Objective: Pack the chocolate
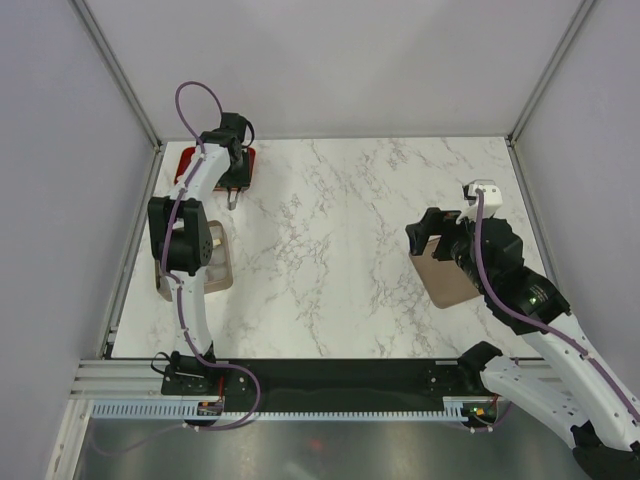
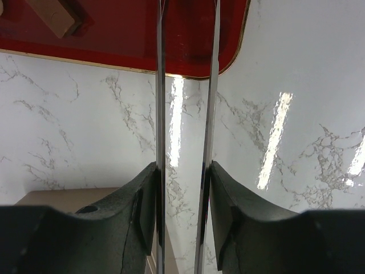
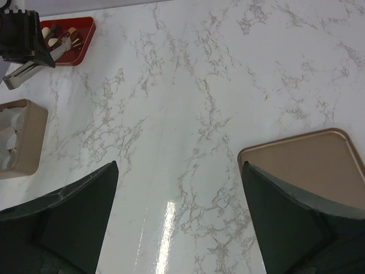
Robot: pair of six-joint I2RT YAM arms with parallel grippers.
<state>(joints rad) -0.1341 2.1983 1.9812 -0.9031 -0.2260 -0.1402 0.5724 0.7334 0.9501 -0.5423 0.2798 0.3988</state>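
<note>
Several small chocolate pieces (image 3: 59,35), cream and brown, lie in the red tray (image 3: 83,43) at the far left; one tan piece (image 2: 53,15) shows in the left wrist view. My left gripper (image 1: 233,186) is shut on metal tongs (image 2: 160,85), whose two blades stand slightly apart with nothing seen between them and reach over the red tray's edge (image 2: 188,51). The tan box (image 1: 218,268) with white paper cups sits near the left edge. My right gripper (image 3: 179,166) is open and empty above the marble, beside the flat tan lid (image 3: 302,162).
Grey walls enclose the marble table (image 1: 340,230) on the left, back and right. The tan lid (image 1: 452,280) lies at the right under my right arm. The red tray (image 1: 189,160) is in the far left corner.
</note>
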